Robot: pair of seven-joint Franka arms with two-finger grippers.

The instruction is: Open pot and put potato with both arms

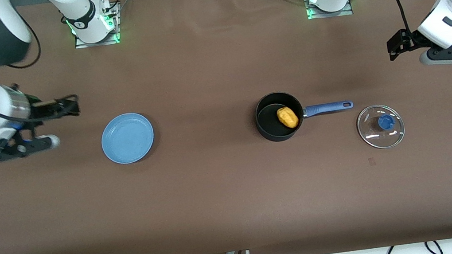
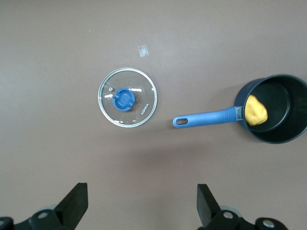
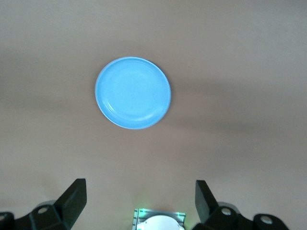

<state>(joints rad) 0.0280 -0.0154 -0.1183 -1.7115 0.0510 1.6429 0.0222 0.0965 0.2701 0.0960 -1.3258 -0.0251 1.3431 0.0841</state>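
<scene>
Resting in the pot (image 1: 279,116), the potato (image 1: 287,117) shows (lid (image 1: 380,126) beside the handle). Left gripper (image 2: 140,207) and right gripper (image 3: 139,201) hover, both spread wide, holding nothing.

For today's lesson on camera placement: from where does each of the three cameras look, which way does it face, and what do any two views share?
Front view: high across the table, facing both bases; shows the left gripper and right gripper, both raised.
Left wrist view: on the left wrist, looking down past open fingers at the lid, pot and potato.
Right wrist view: looking down past open fingers at the plate.
Front and left wrist views share pot, potato and lid.
</scene>
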